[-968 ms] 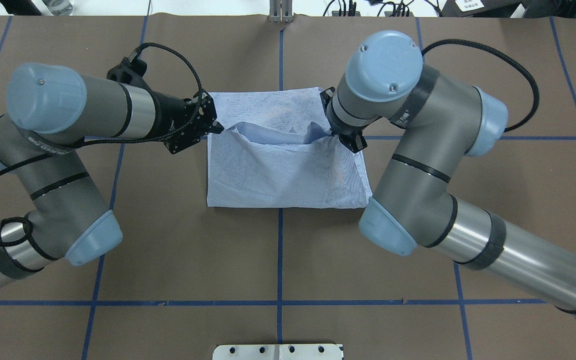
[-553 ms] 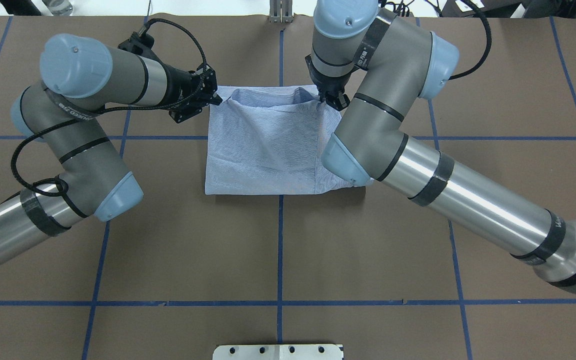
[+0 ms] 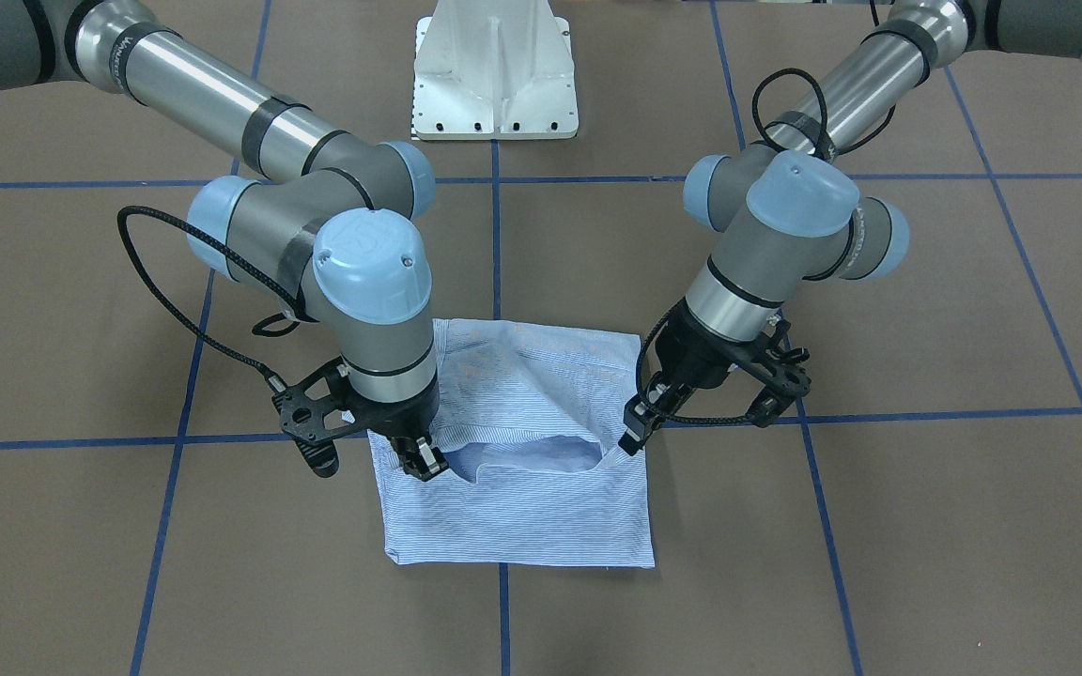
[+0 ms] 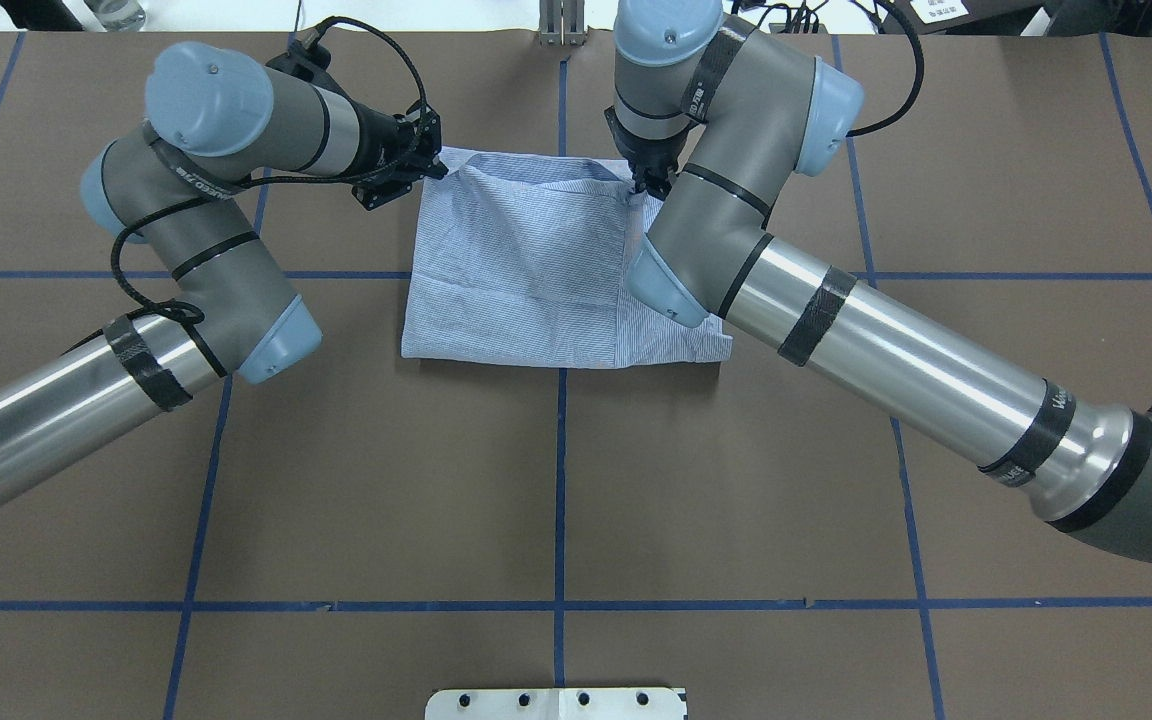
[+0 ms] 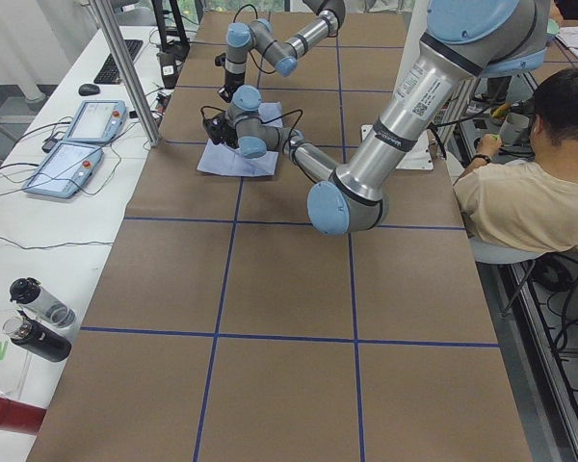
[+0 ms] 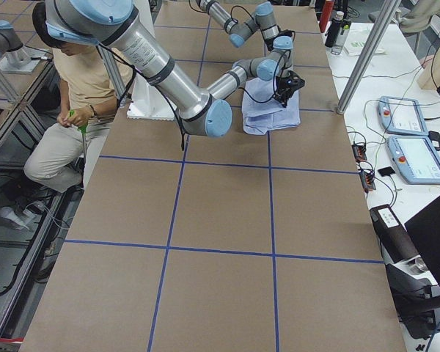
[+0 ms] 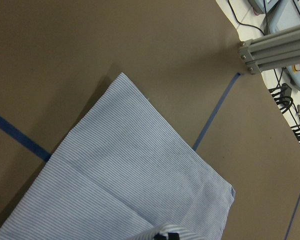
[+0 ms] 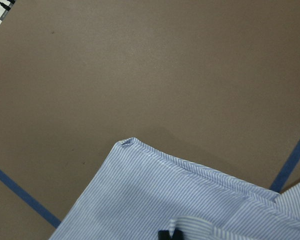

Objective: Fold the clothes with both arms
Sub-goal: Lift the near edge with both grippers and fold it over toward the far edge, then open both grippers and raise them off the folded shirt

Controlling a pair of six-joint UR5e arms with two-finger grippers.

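Bright, even overhead light; soft faint shadows; sharp focus; glare streak on right arm (image 4: 936, 372).

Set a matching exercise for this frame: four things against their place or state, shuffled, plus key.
1. left pincer
2. right pincer
3. light blue striped cotton shirt
4. white metal pedestal base

A. lies folded on the brown table
B. grips the shirt's edge, overhead view's right
C. stands at the robot's table edge
D. grips the shirt's corner, overhead view's left

Pairs: 1-D, 2-B, 3-A, 4-C.
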